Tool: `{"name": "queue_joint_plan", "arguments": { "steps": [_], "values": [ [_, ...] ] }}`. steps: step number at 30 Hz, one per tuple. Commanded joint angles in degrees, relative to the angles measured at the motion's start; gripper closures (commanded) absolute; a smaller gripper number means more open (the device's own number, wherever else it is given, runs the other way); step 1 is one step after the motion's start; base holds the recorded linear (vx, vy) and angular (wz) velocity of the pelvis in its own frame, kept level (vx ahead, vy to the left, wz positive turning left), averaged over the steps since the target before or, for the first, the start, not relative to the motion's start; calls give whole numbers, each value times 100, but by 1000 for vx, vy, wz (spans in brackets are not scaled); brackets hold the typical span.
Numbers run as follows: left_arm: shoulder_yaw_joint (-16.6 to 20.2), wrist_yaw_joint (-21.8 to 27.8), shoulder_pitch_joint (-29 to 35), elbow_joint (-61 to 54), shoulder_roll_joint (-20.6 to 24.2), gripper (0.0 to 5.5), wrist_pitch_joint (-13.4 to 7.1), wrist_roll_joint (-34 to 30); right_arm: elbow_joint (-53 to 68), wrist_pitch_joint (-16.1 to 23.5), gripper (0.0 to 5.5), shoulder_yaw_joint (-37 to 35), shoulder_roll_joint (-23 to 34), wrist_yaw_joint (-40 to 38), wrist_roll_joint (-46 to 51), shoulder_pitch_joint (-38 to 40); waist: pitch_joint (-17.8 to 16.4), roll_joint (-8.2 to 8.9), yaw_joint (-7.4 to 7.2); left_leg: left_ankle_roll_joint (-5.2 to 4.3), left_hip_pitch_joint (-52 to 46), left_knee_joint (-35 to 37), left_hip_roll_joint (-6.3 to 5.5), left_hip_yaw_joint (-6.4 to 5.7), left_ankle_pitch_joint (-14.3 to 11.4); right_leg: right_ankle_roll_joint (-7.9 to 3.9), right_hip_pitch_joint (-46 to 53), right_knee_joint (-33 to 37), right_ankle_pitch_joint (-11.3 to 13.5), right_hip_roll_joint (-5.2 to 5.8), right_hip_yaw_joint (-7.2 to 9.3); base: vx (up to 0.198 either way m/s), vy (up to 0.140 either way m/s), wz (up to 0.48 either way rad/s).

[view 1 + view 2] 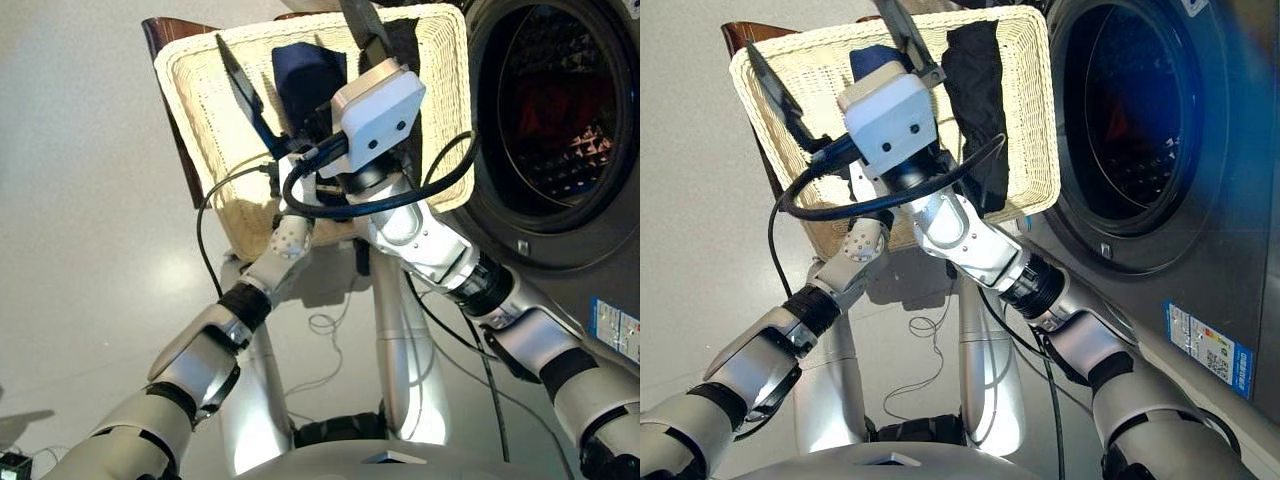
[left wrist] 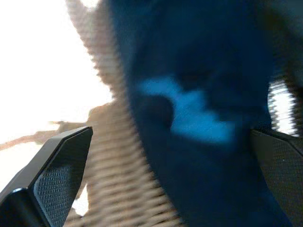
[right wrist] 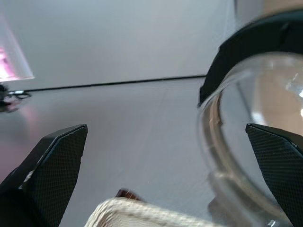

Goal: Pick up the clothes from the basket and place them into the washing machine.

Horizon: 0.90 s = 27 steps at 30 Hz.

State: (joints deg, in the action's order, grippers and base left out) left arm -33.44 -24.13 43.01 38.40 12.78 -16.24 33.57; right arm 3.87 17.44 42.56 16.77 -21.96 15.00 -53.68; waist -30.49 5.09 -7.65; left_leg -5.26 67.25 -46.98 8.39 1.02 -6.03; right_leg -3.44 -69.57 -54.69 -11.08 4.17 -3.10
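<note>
left pincer (image 1: 262, 108) hangs released over the basket (image 1: 205, 100), the navy blue roll (image 1: 305, 72) between its tips, long axis along its reach. right pincer (image 1: 902, 40), released too, points away. beyond: black roll (image 1: 975, 85), washing machine (image 1: 1180, 180).

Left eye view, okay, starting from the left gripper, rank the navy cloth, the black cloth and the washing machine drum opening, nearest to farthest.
From the left gripper, open over the basket:
1. Navy cloth, right beside its fingers, mid-basket.
2. Black cloth, at the basket's machine-side end.
3. Drum opening of the washing machine, beyond the basket on the right.
</note>
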Motion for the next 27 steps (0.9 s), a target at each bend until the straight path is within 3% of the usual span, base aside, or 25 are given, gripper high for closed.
{"name": "queue_joint_plan", "arguments": {
  "steps": [1,13,20,21,22,23,25,27],
  "values": [
    [78,-254,145,315,-457,0,-139,465,440,130,0,11,-355,-38,131,-222,70,128,14,-12,103,-579,35,-38,-535,-233,-254,-27,-12,92,3,0,0,0],
    [476,-330,533,1123,-740,0,41,1163,512,98,0,174,-320,-1,391,-334,70,183,-35,-7,345,-677,52,-29,-539,-228,-485,-5,83,4,-39,0,0,0],
    [478,-163,819,1380,-741,0,148,1290,563,137,0,213,-320,71,491,-322,70,174,-70,-3,394,-689,47,-14,-531,-235,-529,16,113,-15,-71,0,0,0],
    [463,-149,847,1366,-729,43,144,1292,565,127,0,211,-314,83,500,-311,70,172,-71,-2,390,-676,47,-16,-528,-234,-528,26,116,-19,-77,0,0,0],
    [449,-131,861,1361,-726,145,147,1306,567,120,0,212,-304,88,501,-306,70,167,-72,-2,400,-676,45,-22,-524,-235,-531,30,120,-23,-77,0,0,0],
    [436,-130,874,1363,-729,321,148,1311,573,117,0,210,-292,85,497,-296,70,159,-69,-1,404,-668,41,-20,-520,-234,-532,40,123,-18,-68,0,0,0],
    [433,-140,903,1376,-729,550,154,1301,577,114,0,210,-290,74,482,-280,70,152,-68,-3,414,-657,42,-15,-514,-237,-534,51,123,-14,-64,0,0,0],
    [423,-154,920,1356,-713,550,169,1230,611,106,0,204,-244,86,435,-273,70,147,-66,-4,412,-642,39,-9,-508,-239,-529,62,119,-13,-65,0,0,0]
  ]
}}
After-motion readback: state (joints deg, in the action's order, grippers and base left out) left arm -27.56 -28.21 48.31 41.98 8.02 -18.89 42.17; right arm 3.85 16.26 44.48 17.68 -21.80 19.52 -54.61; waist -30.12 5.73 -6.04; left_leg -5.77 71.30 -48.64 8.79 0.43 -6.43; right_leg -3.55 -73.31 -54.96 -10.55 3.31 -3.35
